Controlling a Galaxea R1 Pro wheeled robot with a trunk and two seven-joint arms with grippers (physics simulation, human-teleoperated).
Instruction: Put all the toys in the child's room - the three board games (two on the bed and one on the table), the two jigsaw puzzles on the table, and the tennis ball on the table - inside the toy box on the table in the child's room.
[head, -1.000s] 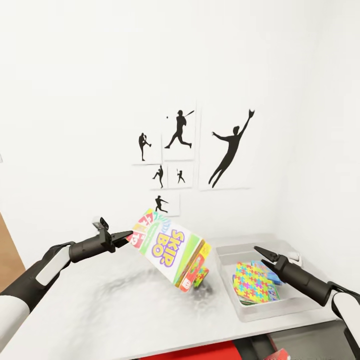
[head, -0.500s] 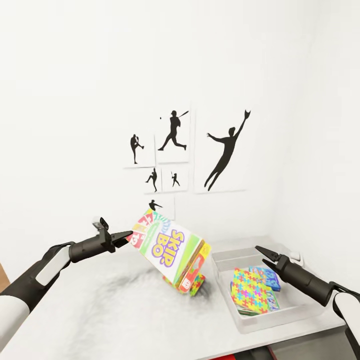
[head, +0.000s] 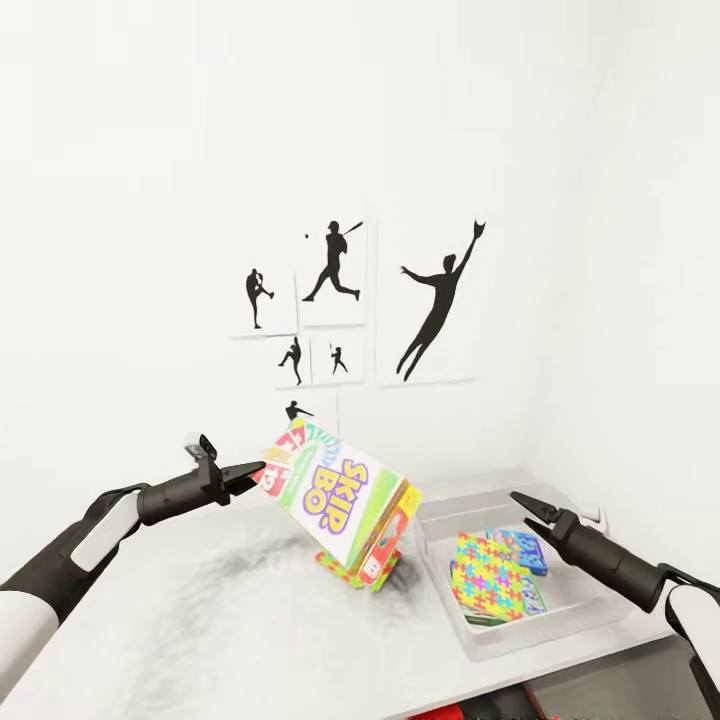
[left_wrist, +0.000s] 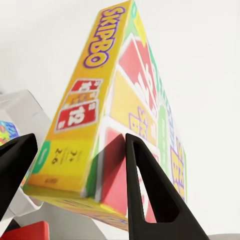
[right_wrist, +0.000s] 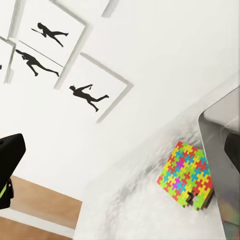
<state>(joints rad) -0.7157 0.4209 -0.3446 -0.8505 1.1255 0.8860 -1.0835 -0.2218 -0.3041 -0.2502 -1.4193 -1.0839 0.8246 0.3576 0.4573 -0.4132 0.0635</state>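
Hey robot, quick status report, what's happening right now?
Left hand gripping Skip-Bo box above table. Right hand open over toy box. Jigsaw puzzle beneath the box.

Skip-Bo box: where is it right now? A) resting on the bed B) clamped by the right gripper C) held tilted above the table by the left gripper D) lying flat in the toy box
C: the left gripper pinches a corner of the Skip-Bo box, which hangs tilted over the table.

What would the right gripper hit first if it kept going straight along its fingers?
Probably the loose jigsaw puzzle on the table: the right gripper points up-left over the toy box wall. Depth is unclear.
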